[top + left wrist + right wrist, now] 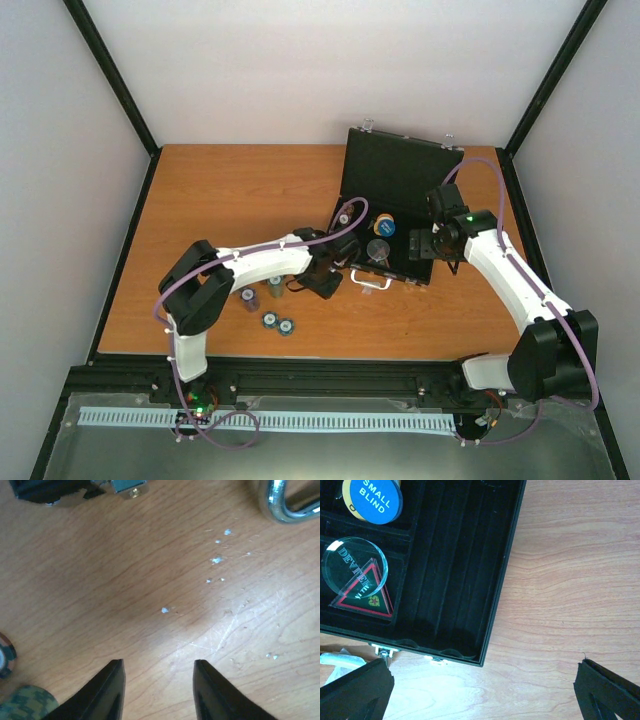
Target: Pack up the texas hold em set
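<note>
Seen from above, a flat black hinged case (pixel 400 175) lies open at the right rear of the orange-brown wooden table (pixel 230 200), its lid tilted up toward the back wall. In the tray sit a blue round disc (pixel 384 226) and, nearer the front, a clear round disc (pixel 378 250). A silver metal handle (pixel 368 282) juts from the case's near edge. The left gripper (pixel 328 284) hangs low just beside that handle, on its left. Near the left arm stand two small stacks of round poker chips (pixel 248 298), and two more chips (pixel 270 320) lie flat closer to the table's front edge. The right gripper (pixel 428 247) hovers at the case's right side.

In the left wrist view, the two dark fingers (pixel 107 692) stand apart with only bare wood between them, holding nothing. The handle curves in at the top right, and chips peek in at the lower left edge.

In the right wrist view, the fingers (pixel 355 690) are spread wide at the bottom corners, empty, above the case's front corner. The blue disc reads "SMALL BLIND". The clear disc overlaps a dark triangular token with a red border (pixel 367 600) in the compartment beside the empty ribbed chip channels.
</note>
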### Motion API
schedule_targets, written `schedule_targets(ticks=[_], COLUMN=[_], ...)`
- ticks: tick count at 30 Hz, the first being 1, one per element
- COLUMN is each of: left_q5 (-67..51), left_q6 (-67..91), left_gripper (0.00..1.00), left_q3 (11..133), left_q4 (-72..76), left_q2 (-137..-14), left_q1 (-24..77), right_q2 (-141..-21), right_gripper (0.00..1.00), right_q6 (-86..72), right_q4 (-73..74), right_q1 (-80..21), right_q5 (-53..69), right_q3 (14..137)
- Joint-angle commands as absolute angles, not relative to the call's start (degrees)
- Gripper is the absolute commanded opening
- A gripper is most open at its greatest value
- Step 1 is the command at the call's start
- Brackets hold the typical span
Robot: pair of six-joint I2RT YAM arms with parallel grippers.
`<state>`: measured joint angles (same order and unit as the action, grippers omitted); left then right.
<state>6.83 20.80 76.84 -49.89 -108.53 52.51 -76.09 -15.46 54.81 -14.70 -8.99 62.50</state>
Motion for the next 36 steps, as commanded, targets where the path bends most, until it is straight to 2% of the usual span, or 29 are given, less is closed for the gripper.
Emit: schedule_targets(ticks=[1,6,10,33,36], left_q5=[8.03,12.68,13.87,7.09,6.0], left_q6=[20.92,20.82,21.72,9.89,9.25], left_gripper=[0.54,0.91,0.98,0.95,0.9], left_q3=[78.93,80.26,83.62,76.71,75.56], left_q4=[-51.26,-52.47,-55.43,-52.3,-52.15], left_q2=[-106.42,-107.01,-109.43,-111.13,-111.12], left_q1=[52.75,52.54,50.46,33.23,32.47], right_q2=[-75.28,-75.2,-75.03,-74.28,-74.34], right_gripper=[1.0,1.0,1.0,1.0,1.0], right_q6=[-15.38,-15.37,-15.24,-15.65,-15.68], right_q4=[53.75,53.65,53.68,51.93,52.03], right_q1=[-14.24,-14.28,-14.24,-14.24,-14.25], right_q5=[-8.71,-8.5,-8.62,-8.09,-8.31], right_q3=[61.69,61.63,61.62,58.97,59.0])
